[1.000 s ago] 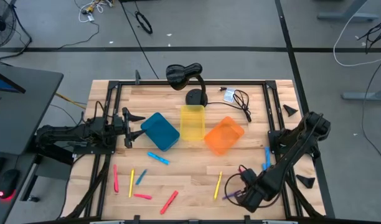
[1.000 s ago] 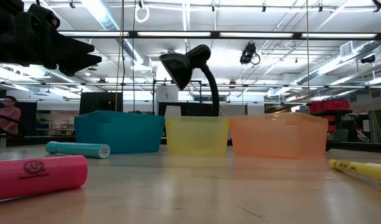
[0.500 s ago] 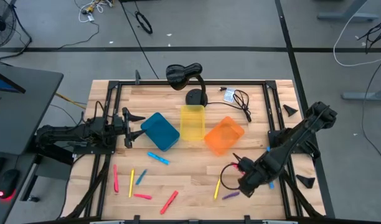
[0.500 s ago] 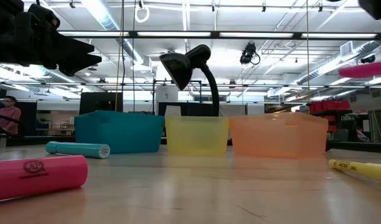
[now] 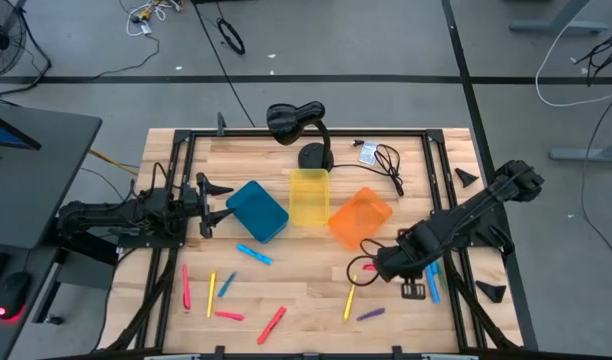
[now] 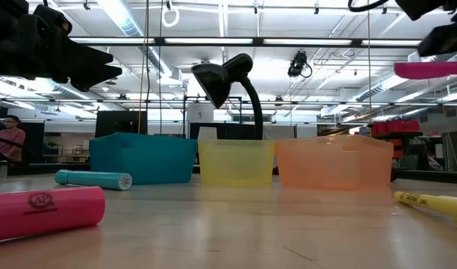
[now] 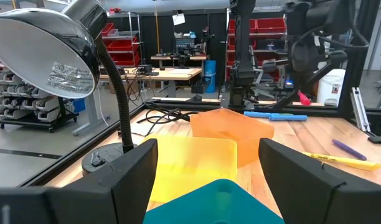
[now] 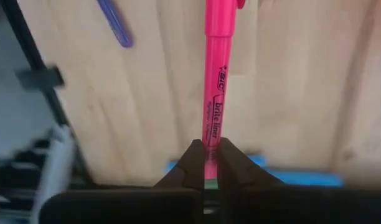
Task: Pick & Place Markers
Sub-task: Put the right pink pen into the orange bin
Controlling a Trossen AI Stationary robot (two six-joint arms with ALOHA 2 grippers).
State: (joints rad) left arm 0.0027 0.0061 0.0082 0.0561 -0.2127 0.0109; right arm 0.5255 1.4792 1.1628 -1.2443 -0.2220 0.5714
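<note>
Risen from the table's near edge toward the orange bin (image 5: 360, 216): my right gripper (image 8: 206, 163), pinching one pink marker (image 8: 214, 87) by its end, held aloft for carrying; left gripper (image 7: 206, 180) spread, waiting.

The right gripper's fingers (image 8: 193, 163) pinch a pink marker (image 8: 216, 81).

Blue bin (image 5: 257, 211), yellow bin (image 5: 309, 197), orange bin (image 5: 360, 217), black lamp (image 5: 294, 119).
</note>
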